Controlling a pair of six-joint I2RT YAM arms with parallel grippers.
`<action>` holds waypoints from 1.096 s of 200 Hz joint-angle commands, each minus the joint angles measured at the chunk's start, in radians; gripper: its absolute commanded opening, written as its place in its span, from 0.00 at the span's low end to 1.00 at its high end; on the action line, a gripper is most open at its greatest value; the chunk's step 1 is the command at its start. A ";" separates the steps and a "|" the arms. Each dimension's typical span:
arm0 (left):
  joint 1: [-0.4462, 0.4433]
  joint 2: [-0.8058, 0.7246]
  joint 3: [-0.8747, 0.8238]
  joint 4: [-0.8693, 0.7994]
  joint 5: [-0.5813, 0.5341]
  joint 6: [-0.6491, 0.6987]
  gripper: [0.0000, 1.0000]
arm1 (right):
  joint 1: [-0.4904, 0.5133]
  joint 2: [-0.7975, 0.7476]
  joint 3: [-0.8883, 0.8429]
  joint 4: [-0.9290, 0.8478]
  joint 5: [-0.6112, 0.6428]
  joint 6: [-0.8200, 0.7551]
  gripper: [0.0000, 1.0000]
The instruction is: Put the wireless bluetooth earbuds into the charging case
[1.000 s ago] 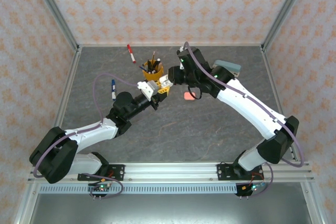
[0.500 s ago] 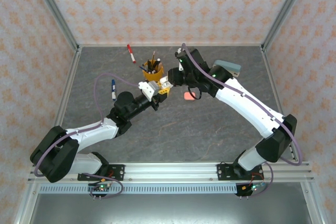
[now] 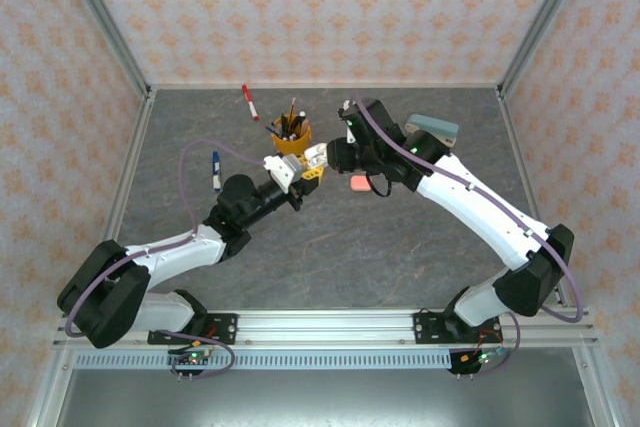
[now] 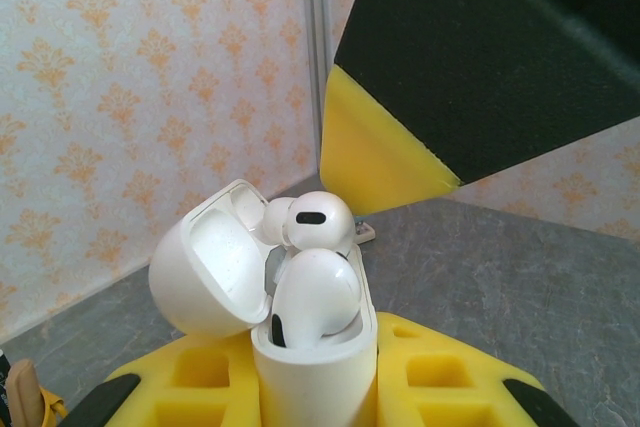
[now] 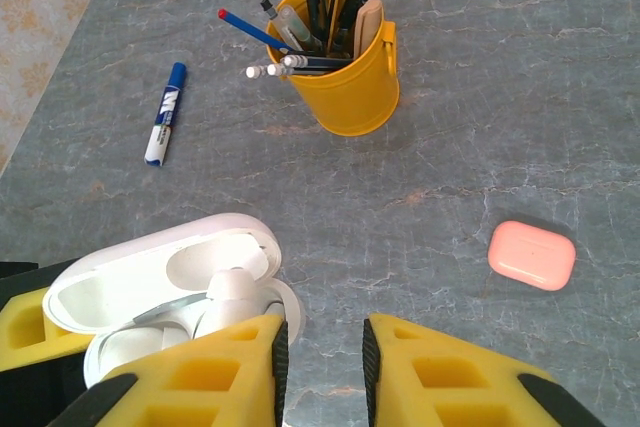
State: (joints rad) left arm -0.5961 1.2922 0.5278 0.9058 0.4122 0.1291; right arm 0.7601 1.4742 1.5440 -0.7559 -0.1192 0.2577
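Retreat of the empty, slightly parted right gripper (image 5: 322,339) leaves both white earbuds (image 4: 318,292) resting in the charging case (image 4: 310,382) clenched by the left gripper (image 3: 292,178).

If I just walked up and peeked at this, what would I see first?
Probably the open white charging case, pinched in the yellow jaws of the left gripper, with two white earbuds sticking up out of it. After that, the bright yellow cup stuffed with pens just behind it. A little pink case lies shut on the grey table to the right.
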 commanded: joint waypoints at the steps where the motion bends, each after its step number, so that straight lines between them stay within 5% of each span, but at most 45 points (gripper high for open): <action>1: -0.004 -0.014 0.021 0.056 0.010 0.009 0.00 | -0.001 -0.042 0.021 -0.009 0.044 0.000 0.28; 219: -0.004 -0.026 0.020 0.093 0.054 0.001 0.00 | -0.047 0.038 0.087 0.044 -0.211 0.063 0.25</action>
State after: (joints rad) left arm -0.5961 1.2892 0.5278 0.9398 0.4461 0.1284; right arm 0.7189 1.4975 1.5993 -0.7345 -0.2977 0.3069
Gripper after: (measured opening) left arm 0.219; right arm 0.251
